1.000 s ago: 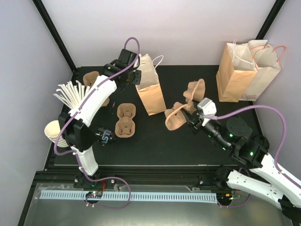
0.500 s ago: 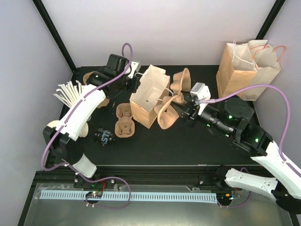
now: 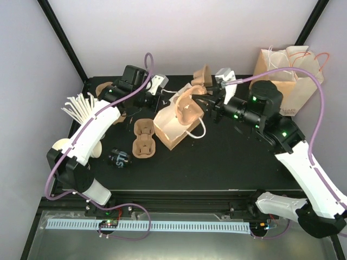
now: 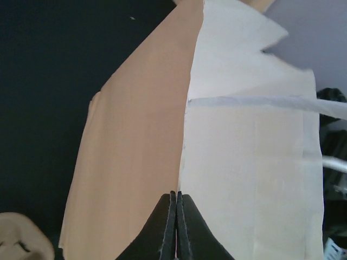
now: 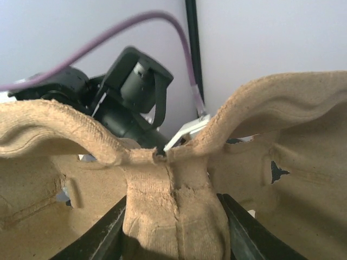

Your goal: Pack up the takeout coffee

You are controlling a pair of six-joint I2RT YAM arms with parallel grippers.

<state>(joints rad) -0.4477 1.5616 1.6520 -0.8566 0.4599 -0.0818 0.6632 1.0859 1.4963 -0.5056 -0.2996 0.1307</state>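
Left gripper (image 4: 177, 201) pinches the rim of the paper bag (image 4: 135, 151) to keep it open, so the right gripper (image 5: 173, 233), squeezing a pulp cup carrier (image 5: 282, 119), can put it in.

The open paper bag (image 3: 172, 129) was matt kraft paper, tan outside and paler within, smooth but creased along its folds. The pulp carrier (image 5: 172, 208) was moulded fibre, rough and fuzzy, with ragged edges at its slots; a second carrier (image 3: 145, 138) showed the same dull brown pulp. The takeout coffee (image 3: 120, 158) had a paper wall printed in black, its lid too small to judge for sheen. The table (image 3: 227, 162) was a matt black surface. The left gripper (image 4: 176, 197) had fingers (image 4: 161, 233) of smooth black plastic with a faint sheen, and the arm shells (image 3: 95, 127) were glossy white plastic
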